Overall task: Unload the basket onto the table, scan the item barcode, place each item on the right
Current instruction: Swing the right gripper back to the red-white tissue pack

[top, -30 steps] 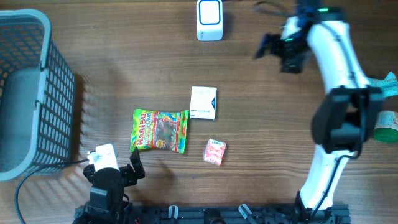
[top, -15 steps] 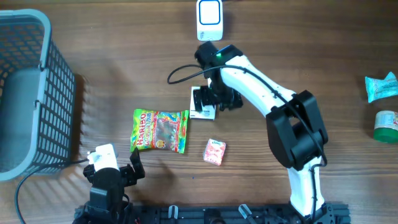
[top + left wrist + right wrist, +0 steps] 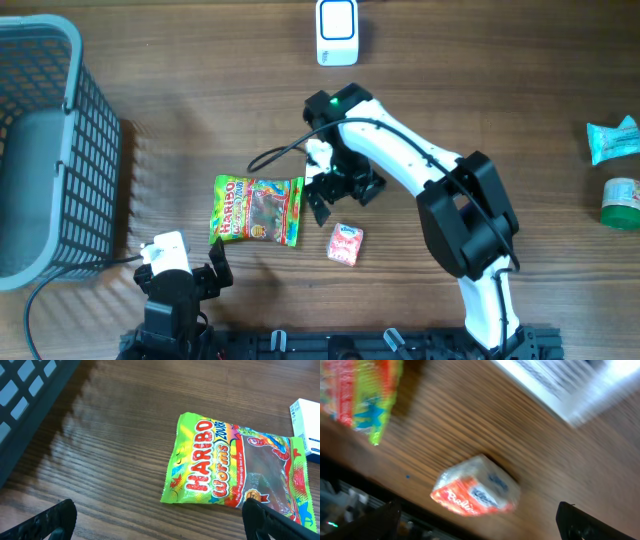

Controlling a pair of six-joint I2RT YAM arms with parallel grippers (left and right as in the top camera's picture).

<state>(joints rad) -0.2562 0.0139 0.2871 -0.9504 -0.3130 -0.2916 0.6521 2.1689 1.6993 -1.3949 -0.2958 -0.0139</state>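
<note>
The small tissue pack (image 3: 346,244), on the tabletop (image 3: 450,100) near the gummy bag (image 3: 257,210), looks light and soft, so the right gripper (image 3: 340,192), open and empty close by, should probably pinch its long sides gently.

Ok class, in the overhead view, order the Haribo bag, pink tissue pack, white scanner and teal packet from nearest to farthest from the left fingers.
1. Haribo bag, lower left.
2. pink tissue pack, lower centre.
3. white scanner, top centre.
4. teal packet, far right edge.
</note>
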